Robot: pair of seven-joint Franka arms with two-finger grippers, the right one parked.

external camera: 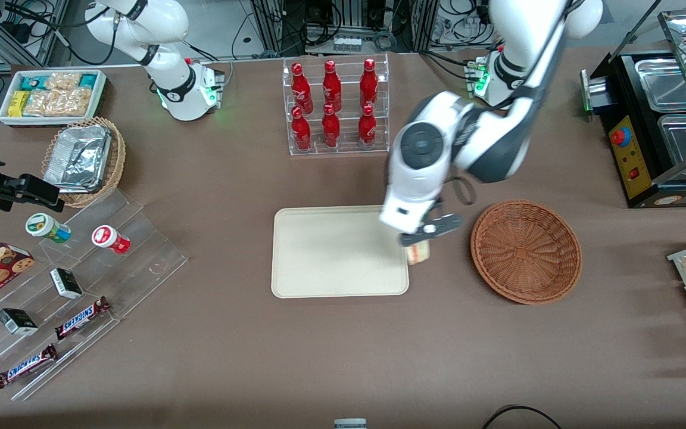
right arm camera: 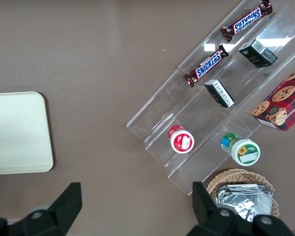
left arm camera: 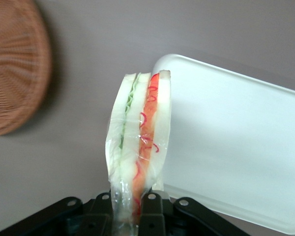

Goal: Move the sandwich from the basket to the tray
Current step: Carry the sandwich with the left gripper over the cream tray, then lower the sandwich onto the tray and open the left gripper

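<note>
My gripper [external camera: 423,239] [left arm camera: 130,209] is shut on the sandwich [external camera: 418,252] [left arm camera: 139,132], a plastic-wrapped wedge of white bread with green and orange-red layers. It hangs well above the table at the edge of the cream tray [external camera: 339,251] [left arm camera: 236,142] that faces the basket. The reddish-brown wicker basket [external camera: 526,251] [left arm camera: 14,69] stands beside it, toward the working arm's end, and holds nothing.
A clear rack of red bottles [external camera: 336,107] stands farther from the front camera than the tray. An acrylic stepped shelf [external camera: 69,280] with snacks and a tan basket with a foil container [external camera: 84,158] lie toward the parked arm's end. A black appliance [external camera: 658,125] stands at the working arm's end.
</note>
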